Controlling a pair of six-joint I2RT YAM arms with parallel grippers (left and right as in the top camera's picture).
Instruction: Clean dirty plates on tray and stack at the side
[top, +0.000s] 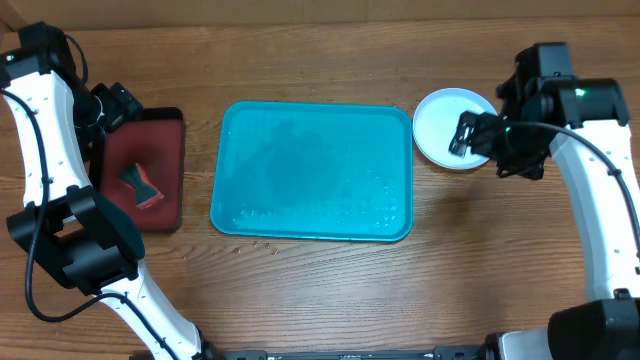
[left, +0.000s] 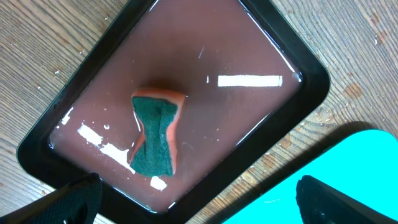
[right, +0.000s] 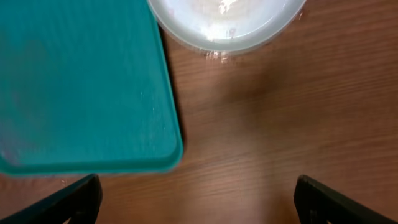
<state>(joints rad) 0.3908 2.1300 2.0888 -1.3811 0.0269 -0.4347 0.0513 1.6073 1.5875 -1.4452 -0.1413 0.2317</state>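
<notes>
The turquoise tray (top: 315, 172) lies mid-table with nothing on it, only water drops. A white plate (top: 440, 120) rests on the wood just right of the tray's far corner; in the right wrist view its pale rim (right: 227, 34) looks layered, and I cannot tell how many plates lie there. My right gripper (top: 470, 135) hovers at the plate's right edge, open and holding nothing (right: 198, 202), with bare wood between its fingers (right: 68, 202). My left gripper (top: 117, 102) is open above the dark red tray (top: 170, 215), also with nothing in it (left: 199, 205).
An orange sponge with a green scrub face (left: 155, 134) lies in shallow water in the dark red, black-rimmed tray (left: 37, 149), left of the turquoise tray (left: 354, 162). A strip of wood separates the two trays.
</notes>
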